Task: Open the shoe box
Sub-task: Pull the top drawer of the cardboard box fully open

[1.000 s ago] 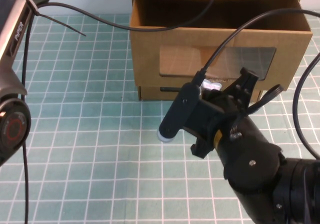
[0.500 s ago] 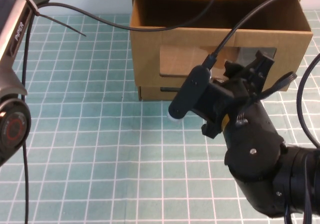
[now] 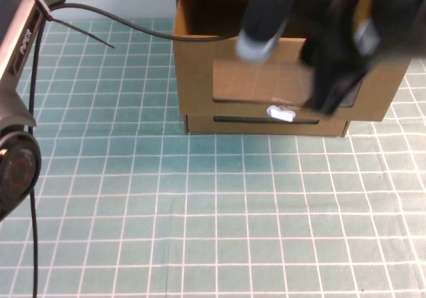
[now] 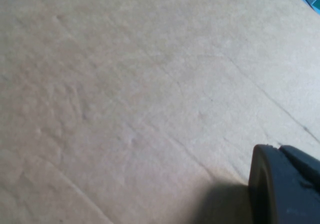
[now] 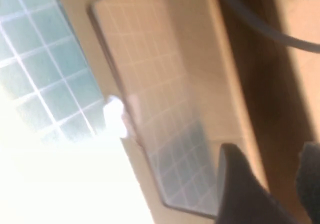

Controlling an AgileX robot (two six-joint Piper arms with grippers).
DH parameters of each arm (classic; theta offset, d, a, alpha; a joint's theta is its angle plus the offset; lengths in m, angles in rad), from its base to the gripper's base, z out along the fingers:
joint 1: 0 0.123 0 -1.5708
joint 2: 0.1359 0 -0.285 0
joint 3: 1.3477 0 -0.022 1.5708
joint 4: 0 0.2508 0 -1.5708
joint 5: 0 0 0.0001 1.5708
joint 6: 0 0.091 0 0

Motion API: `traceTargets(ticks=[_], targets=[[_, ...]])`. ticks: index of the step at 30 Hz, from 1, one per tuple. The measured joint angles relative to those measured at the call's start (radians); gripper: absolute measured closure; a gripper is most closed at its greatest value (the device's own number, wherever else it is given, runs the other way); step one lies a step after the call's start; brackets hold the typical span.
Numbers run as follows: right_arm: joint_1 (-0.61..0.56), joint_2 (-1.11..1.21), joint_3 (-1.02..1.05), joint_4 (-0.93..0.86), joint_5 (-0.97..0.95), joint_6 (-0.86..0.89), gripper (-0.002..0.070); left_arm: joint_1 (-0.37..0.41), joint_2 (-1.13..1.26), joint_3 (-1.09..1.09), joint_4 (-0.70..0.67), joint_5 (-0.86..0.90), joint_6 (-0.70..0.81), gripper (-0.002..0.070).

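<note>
— What moved?
— The right end effector (image 5: pixel 270 166) swung up from the desk (image 3: pixel 133 178) and over the shoe box (image 3: pixel 266 78) at the far edge, jaws apart and empty.
— Left end effector (image 4: pixel 282 184)?
— Close against cardboard; I cannot tell its grip.

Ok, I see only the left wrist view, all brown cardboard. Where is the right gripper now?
Observer: The right gripper is open, over the front wall of the shoe box, near its top edge.
Operator: My left gripper faces only cardboard. What is on that front?
Observer: A clear window.
Operator: Any handle?
Observer: A small white tab under the window; nothing touches it.
</note>
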Motion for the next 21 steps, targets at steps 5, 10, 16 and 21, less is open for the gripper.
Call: traceTargets(ticks=[5,10,16,21], targets=[[-0.185,0.053,-0.229,0.291,0.077,-0.348,0.0437,0.000,0.000,0.000,-0.002,0.000,-0.003,0.0680],[-0.315,0.137,-0.286,0.360,0.075,-0.472,0.0435,0.000,0.000,0.000,-0.002,0.000,-0.003,0.0680],[-0.342,0.250,-0.291,0.390,0.118,-0.533,0.0310,0.000,0.000,0.000,-0.002,0.000,-0.005,0.0680],[-0.344,0.299,-0.291,0.394,0.100,-0.552,0.0217,0.000,0.000,0.000,-0.004,0.004,-0.006,0.0680]])
